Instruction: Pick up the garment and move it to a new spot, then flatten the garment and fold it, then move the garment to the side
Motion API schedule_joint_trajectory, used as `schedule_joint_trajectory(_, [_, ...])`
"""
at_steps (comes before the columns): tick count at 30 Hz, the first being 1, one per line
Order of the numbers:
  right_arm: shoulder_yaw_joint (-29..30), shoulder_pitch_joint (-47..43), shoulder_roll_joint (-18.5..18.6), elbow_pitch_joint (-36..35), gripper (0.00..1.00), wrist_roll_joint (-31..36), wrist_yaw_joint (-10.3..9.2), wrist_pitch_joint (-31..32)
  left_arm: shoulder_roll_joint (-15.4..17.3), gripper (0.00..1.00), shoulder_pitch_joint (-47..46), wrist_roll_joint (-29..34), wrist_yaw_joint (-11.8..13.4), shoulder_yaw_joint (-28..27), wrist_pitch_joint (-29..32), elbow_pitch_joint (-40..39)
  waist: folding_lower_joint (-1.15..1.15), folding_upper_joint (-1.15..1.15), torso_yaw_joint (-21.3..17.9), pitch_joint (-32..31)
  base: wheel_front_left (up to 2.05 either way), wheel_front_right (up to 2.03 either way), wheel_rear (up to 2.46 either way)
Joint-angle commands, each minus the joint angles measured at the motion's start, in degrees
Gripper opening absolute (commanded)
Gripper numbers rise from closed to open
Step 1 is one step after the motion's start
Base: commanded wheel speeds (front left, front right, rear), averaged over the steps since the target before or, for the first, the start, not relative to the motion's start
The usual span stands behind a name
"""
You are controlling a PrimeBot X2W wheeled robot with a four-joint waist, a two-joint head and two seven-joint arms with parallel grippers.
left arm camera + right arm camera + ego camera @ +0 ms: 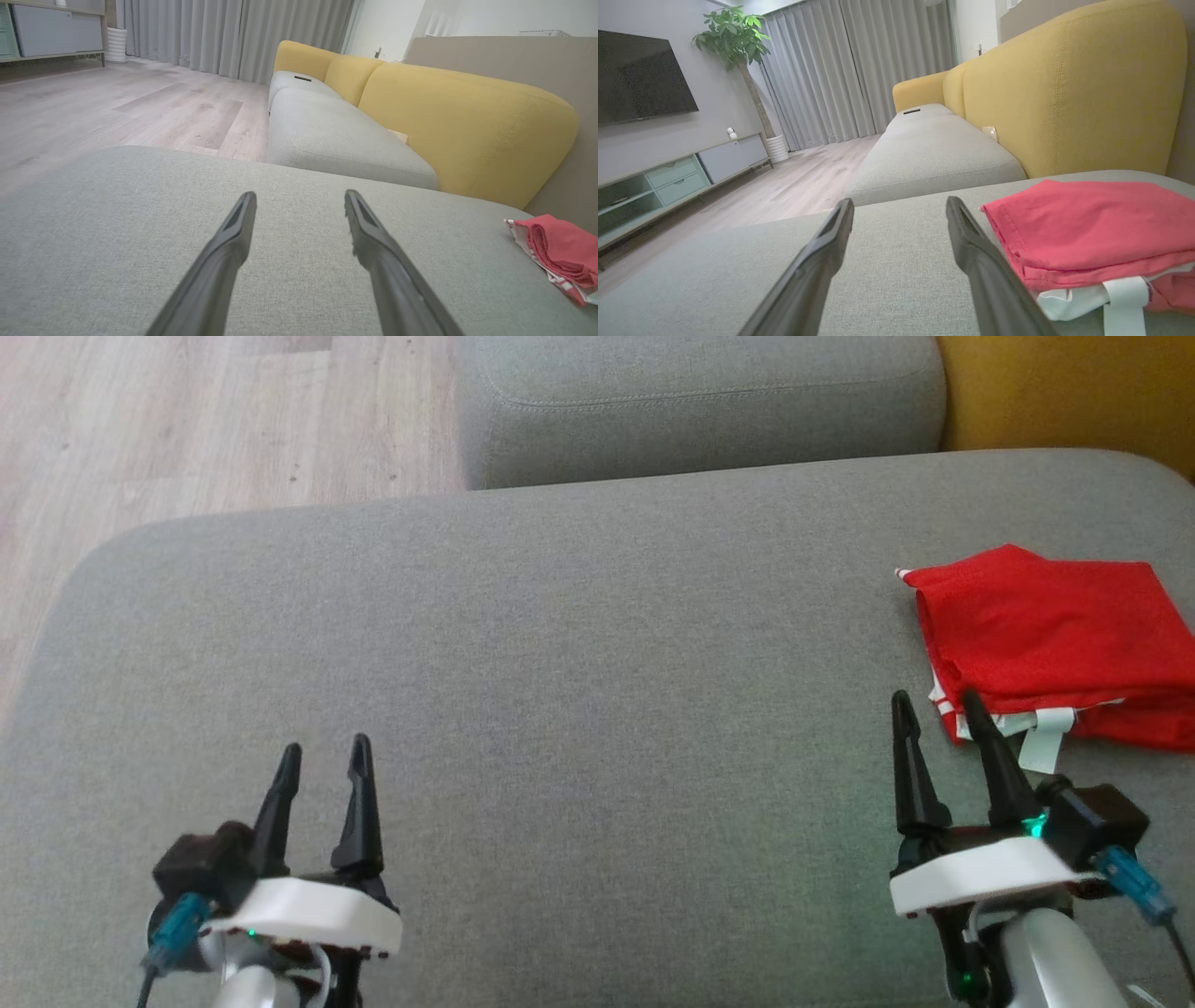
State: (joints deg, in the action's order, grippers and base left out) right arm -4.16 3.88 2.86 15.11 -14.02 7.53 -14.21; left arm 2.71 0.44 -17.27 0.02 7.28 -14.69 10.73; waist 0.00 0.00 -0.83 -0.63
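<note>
A red garment [1055,639] with white trim lies folded in a neat stack at the right side of the grey sofa seat [579,672]. The right wrist view shows the garment [1092,228] close on the right, and the left wrist view has it [560,252] at the far right edge. My right gripper [940,703] stands open just left of the stack's near corner, holding nothing. At the lower left my left gripper [325,749] hovers open over bare cushion, far from the cloth. Both pairs of fingers [831,242] are spread wide.
A second grey seat cushion [700,406] lies beyond, with the yellow backrest [1074,392] at the far right. Wooden floor [187,420] runs past the seat's left edge. A TV cabinet [668,177], a plant and curtains stand across the room.
</note>
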Motion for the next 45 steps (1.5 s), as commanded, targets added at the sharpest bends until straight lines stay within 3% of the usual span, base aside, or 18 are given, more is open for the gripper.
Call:
schedule_joint_trajectory(1, [0.06, -0.01, 0.00, 0.01, 0.00, -0.29, 0.00, 0.00, 0.01, 0.00, 0.00, -0.10, 0.03, -0.18, 0.00, -0.09, 0.00, 0.00, 0.01, -0.03, 0.00, 0.00, 0.00])
schedule_joint_trajectory(5, [-0.04, -1.26, -0.10, 2.86, 0.00, -0.45, 0.00, 0.12, -0.07, 0.00, 1.32, -0.26, -0.02, 0.03, 0.12, 2.94, 0.00, 0.00, 0.00, -0.04, 0.00, 0.00, 0.00])
schedule_joint_trajectory(45, [2.48, -0.19, 0.59, 1.57, 0.00, -25.89, -0.01, 5.96, 0.01, 0.00, -1.21, -23.97, -2.40, -4.37, 6.82, 3.08, 0.00, 0.00, 0.27, 0.23, 0.00, 0.00, 0.00])
